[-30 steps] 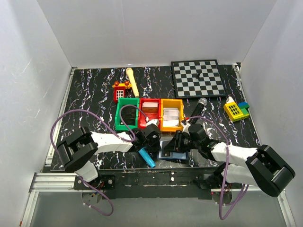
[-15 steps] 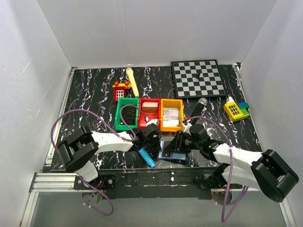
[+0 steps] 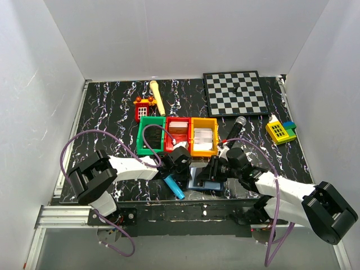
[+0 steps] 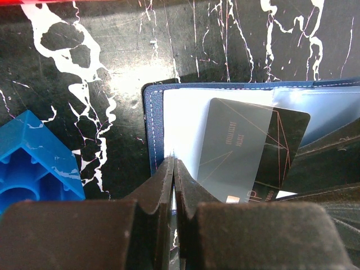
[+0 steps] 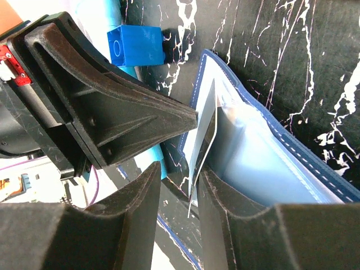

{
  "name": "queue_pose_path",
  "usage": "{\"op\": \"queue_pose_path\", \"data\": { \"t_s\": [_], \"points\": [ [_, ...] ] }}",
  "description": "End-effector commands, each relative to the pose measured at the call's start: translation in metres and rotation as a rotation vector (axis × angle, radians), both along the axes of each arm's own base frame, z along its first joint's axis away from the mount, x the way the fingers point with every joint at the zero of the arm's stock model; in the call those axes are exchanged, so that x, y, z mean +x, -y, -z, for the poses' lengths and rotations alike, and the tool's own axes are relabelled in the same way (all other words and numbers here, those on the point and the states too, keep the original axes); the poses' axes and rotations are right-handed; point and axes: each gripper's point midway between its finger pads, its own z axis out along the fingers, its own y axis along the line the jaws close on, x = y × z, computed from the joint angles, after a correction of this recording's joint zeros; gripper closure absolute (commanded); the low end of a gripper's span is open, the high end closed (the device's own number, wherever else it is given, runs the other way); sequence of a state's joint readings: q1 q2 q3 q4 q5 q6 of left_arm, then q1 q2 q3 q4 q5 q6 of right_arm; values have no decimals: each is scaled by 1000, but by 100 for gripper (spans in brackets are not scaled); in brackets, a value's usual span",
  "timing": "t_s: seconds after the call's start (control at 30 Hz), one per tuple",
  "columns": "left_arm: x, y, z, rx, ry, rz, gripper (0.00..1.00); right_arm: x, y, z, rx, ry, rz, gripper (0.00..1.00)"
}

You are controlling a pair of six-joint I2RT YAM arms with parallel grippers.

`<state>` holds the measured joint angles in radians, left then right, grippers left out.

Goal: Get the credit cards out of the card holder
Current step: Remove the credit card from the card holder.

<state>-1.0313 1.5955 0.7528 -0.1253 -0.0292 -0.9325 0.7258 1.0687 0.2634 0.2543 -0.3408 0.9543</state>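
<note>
Card holder [image 3: 203, 184]: lies open on the table [image 3: 112, 112] near its front edge, before the bins [image 3: 139, 140], between both grippers.
Left gripper [image 4: 173, 163]: fingers pressed together, tips on the holder's left edge; whether they pinch it or only pin it cannot be told.
Card [image 4: 247, 146]: dark, partly out of its clear pocket, free side towards the right arm.
Right gripper [image 5: 181, 171]: fingers apart, straddling the card's edge, no contact visible.
Judgement: the right arm is nearer, and the pull should follow the card's width, away from the left gripper.
</note>
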Motion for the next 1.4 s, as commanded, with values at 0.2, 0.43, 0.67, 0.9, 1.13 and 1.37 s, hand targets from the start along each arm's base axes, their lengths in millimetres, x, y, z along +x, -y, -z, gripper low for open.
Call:
{"op": "queue_pose_path", "data": {
  "t_s": [0.2,0.43,0.67,0.9,1.13,1.37],
  "points": [
    [-14,-31,34,144,-68,-5,100,3,2,-9,30,49,7,63],
    [-15,-32,34,144,-68,-5,100,4,6,-7,15,45,24,64],
    [-14,-32,33,141,-66,-8,100,7,11,-6,-2,44,48,67],
    [-14,-32,33,138,-65,-10,100,8,14,-1,-19,30,61,72],
    [-14,-32,31,134,-63,-10,100,12,16,-1,-22,25,78,73],
    [-14,-32,31,132,-63,-9,100,14,21,1,-31,22,103,79]
  ]
}}
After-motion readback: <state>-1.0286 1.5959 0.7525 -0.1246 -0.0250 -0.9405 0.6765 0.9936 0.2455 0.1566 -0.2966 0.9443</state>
